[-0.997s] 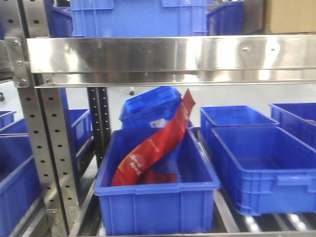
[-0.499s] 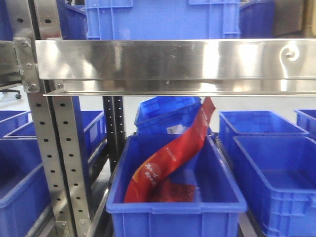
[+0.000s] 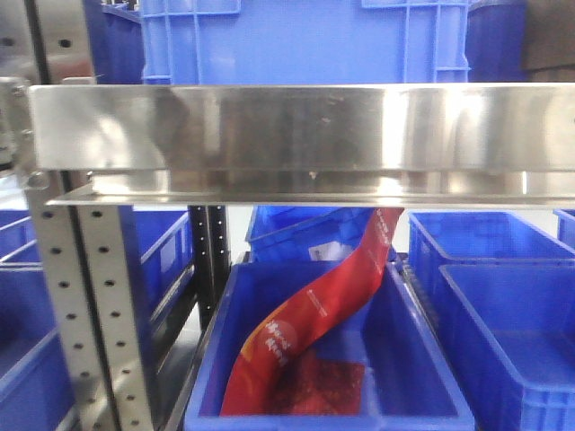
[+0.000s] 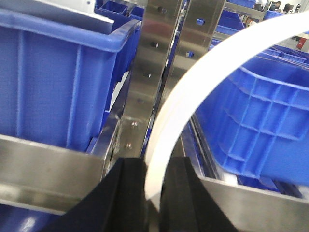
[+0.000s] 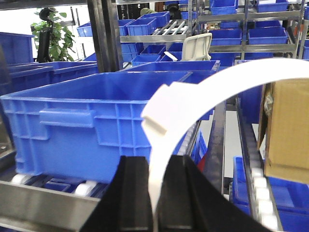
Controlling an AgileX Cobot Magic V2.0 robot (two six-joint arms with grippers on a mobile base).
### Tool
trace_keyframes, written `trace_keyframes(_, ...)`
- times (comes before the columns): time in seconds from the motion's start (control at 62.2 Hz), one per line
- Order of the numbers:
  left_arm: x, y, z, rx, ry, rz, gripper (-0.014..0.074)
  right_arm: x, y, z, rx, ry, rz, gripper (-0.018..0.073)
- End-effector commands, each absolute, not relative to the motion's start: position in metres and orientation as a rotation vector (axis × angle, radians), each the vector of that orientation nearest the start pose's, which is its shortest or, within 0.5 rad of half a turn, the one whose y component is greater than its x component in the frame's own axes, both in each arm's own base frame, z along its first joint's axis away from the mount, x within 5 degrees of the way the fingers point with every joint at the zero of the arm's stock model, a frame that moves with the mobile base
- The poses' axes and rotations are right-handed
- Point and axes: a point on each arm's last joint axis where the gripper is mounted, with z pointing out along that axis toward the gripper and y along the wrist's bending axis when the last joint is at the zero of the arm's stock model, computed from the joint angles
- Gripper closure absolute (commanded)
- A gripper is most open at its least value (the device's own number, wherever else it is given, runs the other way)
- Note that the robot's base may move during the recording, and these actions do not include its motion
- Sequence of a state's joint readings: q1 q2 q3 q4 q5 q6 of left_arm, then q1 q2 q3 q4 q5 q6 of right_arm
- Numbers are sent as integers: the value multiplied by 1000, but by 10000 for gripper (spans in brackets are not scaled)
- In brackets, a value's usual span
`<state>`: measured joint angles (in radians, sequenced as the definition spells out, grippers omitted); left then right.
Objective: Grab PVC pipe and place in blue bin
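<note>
In the left wrist view a white curved PVC pipe strap rises from between the black fingers and arcs up to the right. My left gripper is shut on its lower end. The right wrist view shows a white curved strap with a tabbed end, clamped in my right gripper. I cannot tell whether both hold the same piece. A large blue bin stands just ahead of the right gripper. Neither gripper appears in the front view.
A wide steel shelf rail crosses the front view. Below it a blue bin holds a long red bag, with more bins at the right. A steel upright stands before the left gripper. A cardboard box is right.
In the front view the shelf rail and the bin with the red bag have grown larger and the rail sits lower; the view has closed in on the rack.
</note>
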<state>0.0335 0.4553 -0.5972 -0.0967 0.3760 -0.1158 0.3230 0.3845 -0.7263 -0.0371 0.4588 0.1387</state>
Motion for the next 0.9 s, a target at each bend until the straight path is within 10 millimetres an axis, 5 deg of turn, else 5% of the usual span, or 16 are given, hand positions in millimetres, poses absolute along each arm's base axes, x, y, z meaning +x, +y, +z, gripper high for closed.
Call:
trace_keyframes(0.0,92,0,351,-185,1672,-162,708,59,18,388,-168,1575,306,727)
trace_keyframes(0.885,92,0,351,-185,1672,-162,708,59,18,388,-168,1573,306,727)
